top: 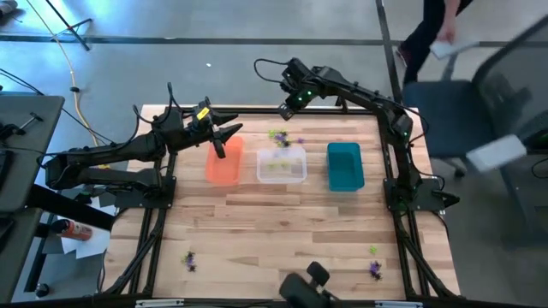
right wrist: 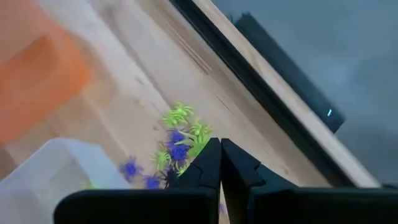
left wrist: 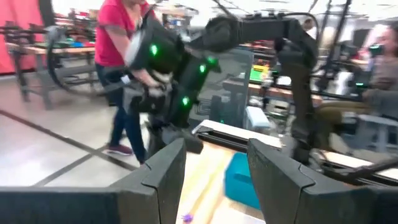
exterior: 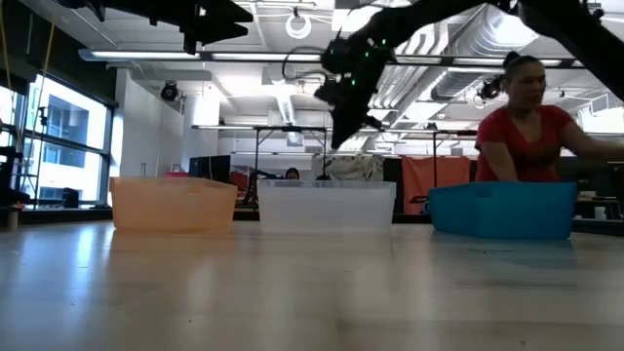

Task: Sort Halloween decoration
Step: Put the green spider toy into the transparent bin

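Note:
A small pile of lime green and purple Halloween decoration trinkets lies on the table behind the clear bin. A few green ones lie inside that bin. More trinkets lie near the front edge, at the left and at the right. My right gripper hangs shut above the pile, pointing steeply down; I see nothing between its fingertips. My left gripper is open and level above the orange bin, with nothing between its fingers.
The orange, clear and teal bins stand in a row across the table's far half. A person moves just behind the far right corner. The table's far edge runs close behind the pile. A black camera mount sits at the front edge.

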### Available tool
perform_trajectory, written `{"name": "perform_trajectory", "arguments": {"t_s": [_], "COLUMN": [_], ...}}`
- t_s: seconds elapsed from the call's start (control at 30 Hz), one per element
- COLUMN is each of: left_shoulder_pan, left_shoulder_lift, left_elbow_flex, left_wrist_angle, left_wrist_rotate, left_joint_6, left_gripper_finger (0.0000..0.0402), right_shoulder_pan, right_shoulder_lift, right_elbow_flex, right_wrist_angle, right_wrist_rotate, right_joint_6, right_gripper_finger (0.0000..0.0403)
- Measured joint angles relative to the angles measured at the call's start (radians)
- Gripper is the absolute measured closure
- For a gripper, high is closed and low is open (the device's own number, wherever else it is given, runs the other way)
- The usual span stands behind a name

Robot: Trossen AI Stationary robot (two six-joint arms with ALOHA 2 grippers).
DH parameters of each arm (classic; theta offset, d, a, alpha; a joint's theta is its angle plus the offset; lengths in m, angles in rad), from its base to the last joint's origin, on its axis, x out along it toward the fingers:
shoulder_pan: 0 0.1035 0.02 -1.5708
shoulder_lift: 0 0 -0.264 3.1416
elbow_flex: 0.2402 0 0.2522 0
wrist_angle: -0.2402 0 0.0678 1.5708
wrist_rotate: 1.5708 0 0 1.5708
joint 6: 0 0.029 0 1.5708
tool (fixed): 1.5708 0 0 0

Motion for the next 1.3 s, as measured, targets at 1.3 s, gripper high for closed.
{"name": "perform_trajectory", "arguments": {"t_s": [1.3], "left_shoulder_pan": [0.0], "left_shoulder_lift": [0.0], "left_elbow_flex": [0.0], "left_wrist_angle": [0.009], "left_wrist_rotate": [0.215], "left_joint_6": [-0.029], "left_gripper_finger": [0.0243], "right_shoulder_pan": [0.3], "right_shoulder_lift": [-0.583], "right_elbow_flex": [-0.824], "right_wrist_angle": [0.608], "right_wrist_rotate": [-0.135], "right_joint_6": [-0.142], "right_gripper_finger": [0.0403]}}
